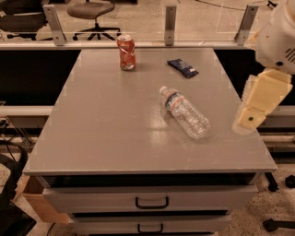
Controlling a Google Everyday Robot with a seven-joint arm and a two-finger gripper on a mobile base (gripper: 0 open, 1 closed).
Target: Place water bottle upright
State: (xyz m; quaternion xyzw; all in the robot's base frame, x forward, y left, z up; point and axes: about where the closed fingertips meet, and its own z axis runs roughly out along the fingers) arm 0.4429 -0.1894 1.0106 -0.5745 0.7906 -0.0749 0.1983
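Observation:
The water bottle (185, 112) lies on its side near the middle right of the grey table (106, 120), its white cap pointing to the far left and its base toward the near right. Its label band sits just behind the cap. The gripper (247, 120) hangs at the right edge of the view on a cream arm, over the table's right edge. It is to the right of the bottle's base, apart from it, and holds nothing that I can see.
An orange-red soda can (126, 52) stands upright at the far middle of the table. A dark blue snack wrapper (183, 67) lies at the far right. Drawers with handles (151, 202) are below the front edge. An office chair (91, 14) stands behind a rail.

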